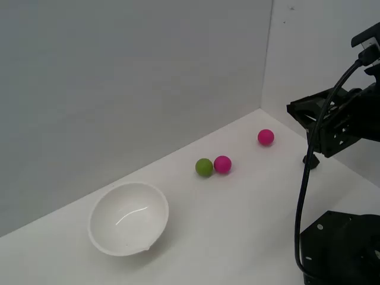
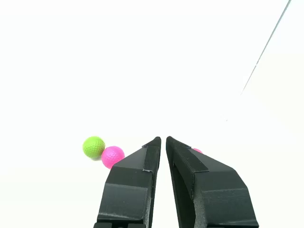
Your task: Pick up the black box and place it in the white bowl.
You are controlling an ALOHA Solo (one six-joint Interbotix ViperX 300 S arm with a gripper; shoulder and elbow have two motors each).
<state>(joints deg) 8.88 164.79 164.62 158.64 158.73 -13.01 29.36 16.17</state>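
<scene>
The black box shows only in the exterior view. In the wrist view, the hand [image 2: 163, 139] hides most of a pink ball [image 2: 196, 150]. The exterior view's right edge cuts off the arm [image 1: 341, 122].

Glossy white bowl [image 1: 129, 218] — tilted, empty (black box on the table)

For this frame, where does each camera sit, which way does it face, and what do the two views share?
Exterior view: off the arm, raised, looking down across the white table at the wide glossy white bowl; the black arm fills its right edge.
Wrist view: on the wrist, looking forward past the nearly closed black gripper over the table.
Shared: the green ball touching a pink ball. The black box shows only in the exterior view.
</scene>
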